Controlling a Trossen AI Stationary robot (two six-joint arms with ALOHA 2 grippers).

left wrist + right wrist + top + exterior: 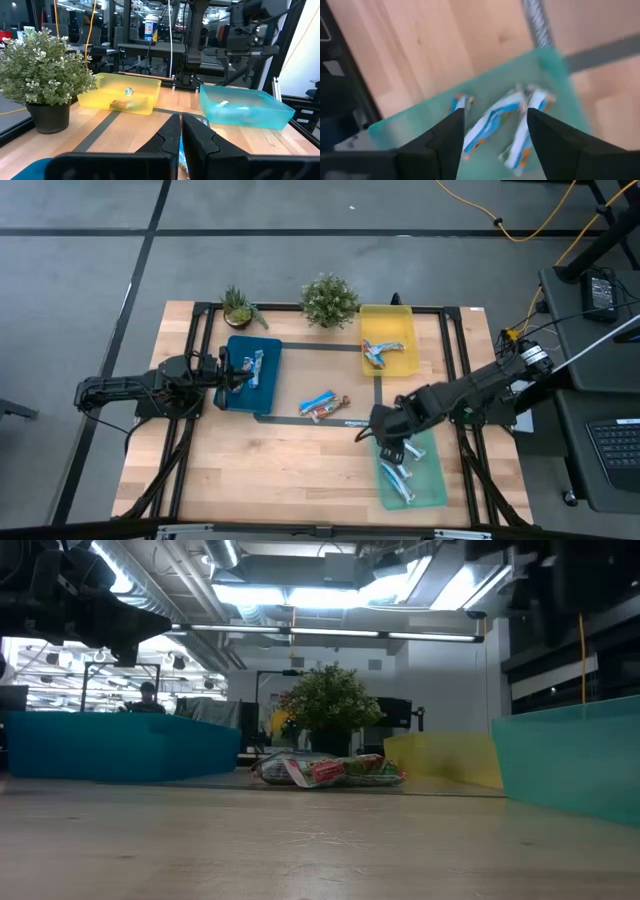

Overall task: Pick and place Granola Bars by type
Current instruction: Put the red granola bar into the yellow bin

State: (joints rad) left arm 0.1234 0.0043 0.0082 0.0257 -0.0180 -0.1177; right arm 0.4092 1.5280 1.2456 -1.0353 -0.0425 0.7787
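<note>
Two or three granola bars (pixel 325 406) lie on the bare wood at the table's middle, also in the low view (pixel 325 772). Two more granola bars (pixel 250 368) lie in the blue tray (pixel 262 395), two (pixel 382 352) in the yellow tray (pixel 388 315), and several (pixel 492 122) in the green tray (pixel 432 480). My right gripper (pixel 492 125) hangs open above the green tray's far end, pointing steeply down, with nothing between its fingers. My left gripper (pixel 181 135) is shut and level over the blue tray's left edge.
Two potted plants (pixel 329 300) (pixel 240 306) stand at the table's far edge, one behind the blue tray and one between the blue and yellow trays. A dark tape line (pixel 330 420) runs across the wood by the middle bars. Bare wood lies along the near edge, left of the green tray.
</note>
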